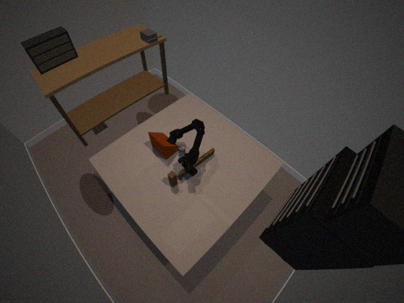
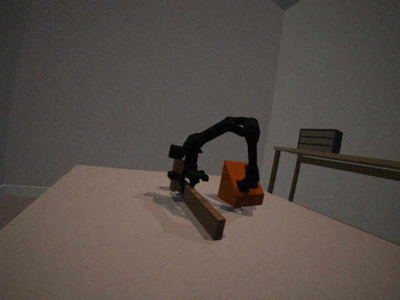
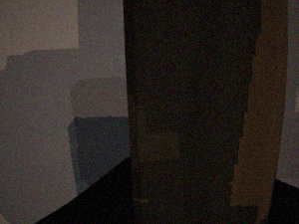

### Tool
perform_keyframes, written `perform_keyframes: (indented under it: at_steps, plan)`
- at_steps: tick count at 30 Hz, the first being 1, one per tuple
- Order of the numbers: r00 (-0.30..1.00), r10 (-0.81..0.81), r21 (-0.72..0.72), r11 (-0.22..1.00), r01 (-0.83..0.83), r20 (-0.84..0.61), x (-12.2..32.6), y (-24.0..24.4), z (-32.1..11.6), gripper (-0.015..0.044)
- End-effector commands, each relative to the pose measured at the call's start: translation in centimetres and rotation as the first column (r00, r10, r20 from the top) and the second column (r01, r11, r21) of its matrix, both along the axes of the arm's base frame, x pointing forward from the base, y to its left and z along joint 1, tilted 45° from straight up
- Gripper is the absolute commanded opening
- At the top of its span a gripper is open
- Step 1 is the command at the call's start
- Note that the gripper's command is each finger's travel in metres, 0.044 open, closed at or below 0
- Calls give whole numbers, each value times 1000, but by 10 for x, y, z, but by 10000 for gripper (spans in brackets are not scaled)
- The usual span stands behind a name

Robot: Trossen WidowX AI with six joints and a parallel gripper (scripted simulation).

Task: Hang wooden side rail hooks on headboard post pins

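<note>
The wooden side rail (image 1: 206, 156) (image 2: 203, 212) (image 3: 199, 79) stands on its narrow edge. Its far end appears to rest on the table (image 1: 201, 231) (image 2: 116, 259). My gripper (image 1: 188, 168) (image 2: 187, 186) is shut on the rail near the end facing the post; that end looks slightly raised. The short upright wooden headboard post (image 1: 172, 179) (image 2: 177, 166) stands just beyond this end, with a narrow gap in the top view. The rail fills the middle of the wrist view, between the black fingers. The hooks, the slot and its pins are hidden or too dark to make out.
An orange wedge-shaped block (image 1: 161, 145) (image 2: 227, 186) stands beside the arm's base. A wooden workbench (image 1: 101, 55) (image 2: 362, 159) with a drawer cabinet (image 1: 52, 50) (image 2: 317, 141) is beyond the table. Dark cabinets (image 1: 335, 231) stand off the table's right side in the top view.
</note>
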State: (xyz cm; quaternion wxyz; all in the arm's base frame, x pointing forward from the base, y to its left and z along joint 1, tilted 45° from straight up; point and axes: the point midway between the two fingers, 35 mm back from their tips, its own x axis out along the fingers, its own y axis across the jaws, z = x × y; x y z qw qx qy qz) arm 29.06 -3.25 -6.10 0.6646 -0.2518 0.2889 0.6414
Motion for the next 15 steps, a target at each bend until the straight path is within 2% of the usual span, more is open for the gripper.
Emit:
perform_keyframes:
  at_steps: [1,15]
  plan:
    - [1000,-6,-9,1000,6,8,2,-5,0,0]
    - [1000,-6,-9,1000,6,8,2,-6,-1,0]
